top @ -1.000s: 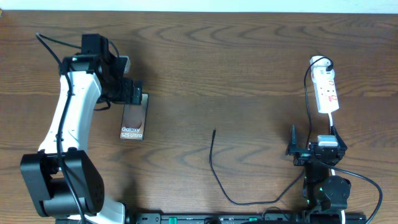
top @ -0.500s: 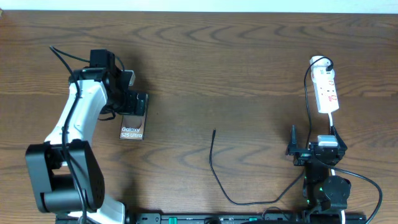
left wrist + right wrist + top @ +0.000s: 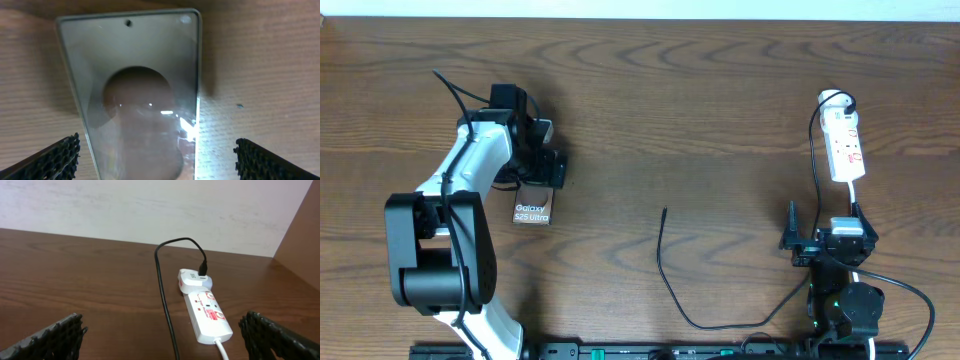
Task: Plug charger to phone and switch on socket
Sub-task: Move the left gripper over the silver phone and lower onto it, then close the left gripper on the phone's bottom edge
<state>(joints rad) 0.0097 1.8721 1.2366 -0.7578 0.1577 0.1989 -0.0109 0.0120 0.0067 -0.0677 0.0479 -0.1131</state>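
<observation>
The phone is not connected yet: released left pincer (image 3: pixel 542 172) is straddling the phone (image 3: pixel 533 203) on the bench (image 3: pixel 720 100); charger's free end is lying loose right of the phone, socket (image 3: pixel 846 148) and released right pincer (image 3: pixel 167 332) farther right.

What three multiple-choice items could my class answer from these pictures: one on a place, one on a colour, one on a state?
1. The charger's plug tip lies: A. on the bare table, between the phone and the socket; B. inside the phone; C. on top of the socket.
2. The socket is: A. black; B. white; C. blue.
3. The left gripper is: A. shut on the charger; B. open, with a finger on either side of the phone; C. shut on the phone.

Key: 1 A, the tip rests alone on the wood. 2 B, its body is white with red marks. 3 B, the left wrist view shows both fingers wide of the phone's edges.
</observation>
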